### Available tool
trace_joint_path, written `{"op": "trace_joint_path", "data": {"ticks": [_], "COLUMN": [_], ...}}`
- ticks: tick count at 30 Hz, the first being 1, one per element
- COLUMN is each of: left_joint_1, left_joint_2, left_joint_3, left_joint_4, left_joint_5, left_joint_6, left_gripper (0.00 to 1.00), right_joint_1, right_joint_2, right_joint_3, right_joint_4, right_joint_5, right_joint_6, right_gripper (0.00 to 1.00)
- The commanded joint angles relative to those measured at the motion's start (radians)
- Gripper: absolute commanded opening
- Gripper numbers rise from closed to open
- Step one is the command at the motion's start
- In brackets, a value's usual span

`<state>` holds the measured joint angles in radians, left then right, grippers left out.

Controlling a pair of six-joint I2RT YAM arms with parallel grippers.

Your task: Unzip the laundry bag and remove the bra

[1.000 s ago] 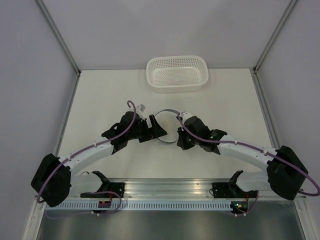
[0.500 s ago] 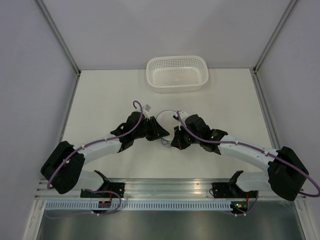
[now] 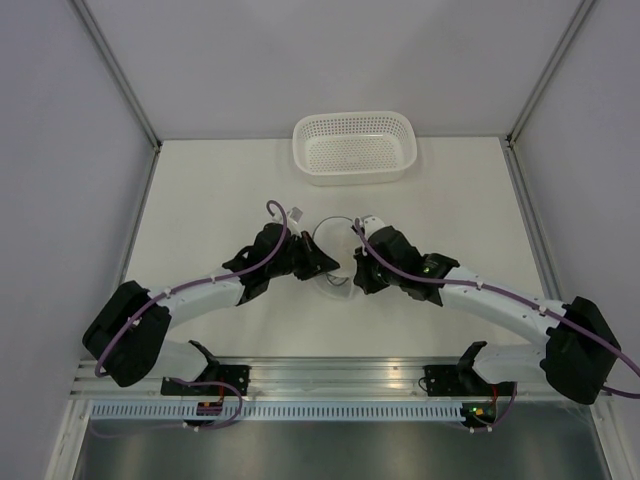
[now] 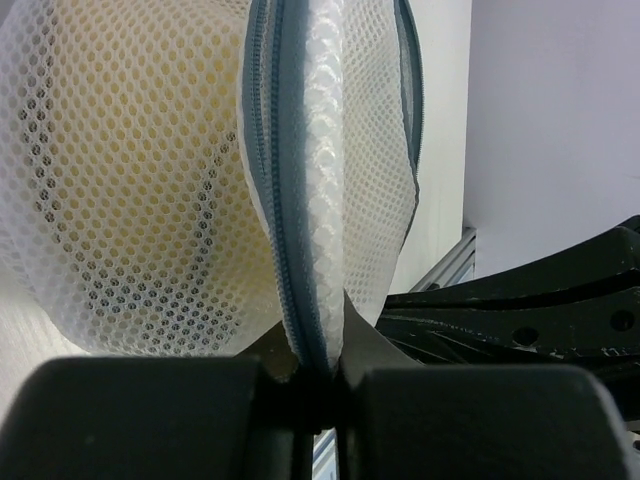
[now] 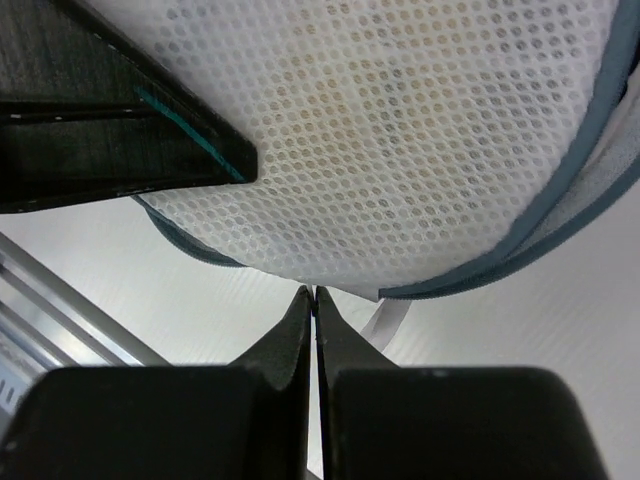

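Note:
The laundry bag (image 3: 333,243), a round white mesh pouch with a blue-grey zipper rim (image 4: 276,180), is held on edge between the two arms. The zipper is closed along the stretch I see. My left gripper (image 3: 322,265) is shut on the rim's lower edge (image 4: 318,365). My right gripper (image 3: 355,274) is shut with its tips (image 5: 314,292) pinching the bag's (image 5: 400,130) bottom edge beside a white ribbon tab (image 5: 385,315). The bra shows only as a yellow glow (image 4: 180,120) through the mesh.
A white perforated basket (image 3: 352,117) stands at the back of the table, behind the bag. The left gripper's dark finger (image 5: 120,140) lies against the mesh in the right wrist view. The aluminium rail (image 3: 340,375) runs along the near edge.
The left gripper came in from the left and shut on the bag's zipper rim. The right gripper stayed shut on the bag and shifted slightly.

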<state>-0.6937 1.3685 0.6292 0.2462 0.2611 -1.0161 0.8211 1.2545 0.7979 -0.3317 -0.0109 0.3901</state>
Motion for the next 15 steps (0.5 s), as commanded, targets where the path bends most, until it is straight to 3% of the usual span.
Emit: {"op": "trace_joint_path", "data": {"ticks": [1, 2, 4, 5, 6, 7, 10, 15], "left_joint_1": [0.000, 0.000, 0.000, 0.000, 0.000, 0.000, 0.000, 0.000], "left_joint_2": [0.003, 0.003, -0.002, -0.002, -0.008, -0.014, -0.042, -0.081], "left_joint_3": [0.024, 0.023, 0.023, 0.023, 0.021, 0.021, 0.014, 0.003], "left_joint_4": [-0.004, 0.001, 0.001, 0.001, -0.001, -0.010, -0.024, -0.045], "left_joint_5": [-0.017, -0.014, -0.013, -0.013, -0.013, -0.023, -0.052, -0.097], "left_joint_6": [0.005, 0.005, 0.008, 0.008, 0.011, 0.013, 0.016, 0.019], "left_gripper": [0.11, 0.18, 0.53, 0.53, 0.69, 0.75, 0.87, 0.90], "right_joint_1": [-0.013, -0.010, -0.011, -0.011, -0.013, -0.011, -0.011, -0.011], "right_joint_2": [-0.029, -0.027, -0.017, -0.012, -0.006, 0.008, 0.031, 0.054], "right_joint_3": [0.030, 0.032, 0.040, 0.043, 0.047, 0.052, 0.064, 0.064], "right_joint_4": [-0.102, -0.104, -0.125, -0.125, -0.150, -0.161, -0.202, -0.240], "right_joint_5": [0.176, 0.181, 0.231, 0.232, 0.253, 0.302, 0.383, 0.482], "right_joint_6": [-0.014, -0.011, -0.002, 0.001, 0.004, 0.015, 0.033, 0.062], "right_gripper": [0.00, 0.00, 0.00, 0.00, 0.00, 0.01, 0.00, 0.00]}}
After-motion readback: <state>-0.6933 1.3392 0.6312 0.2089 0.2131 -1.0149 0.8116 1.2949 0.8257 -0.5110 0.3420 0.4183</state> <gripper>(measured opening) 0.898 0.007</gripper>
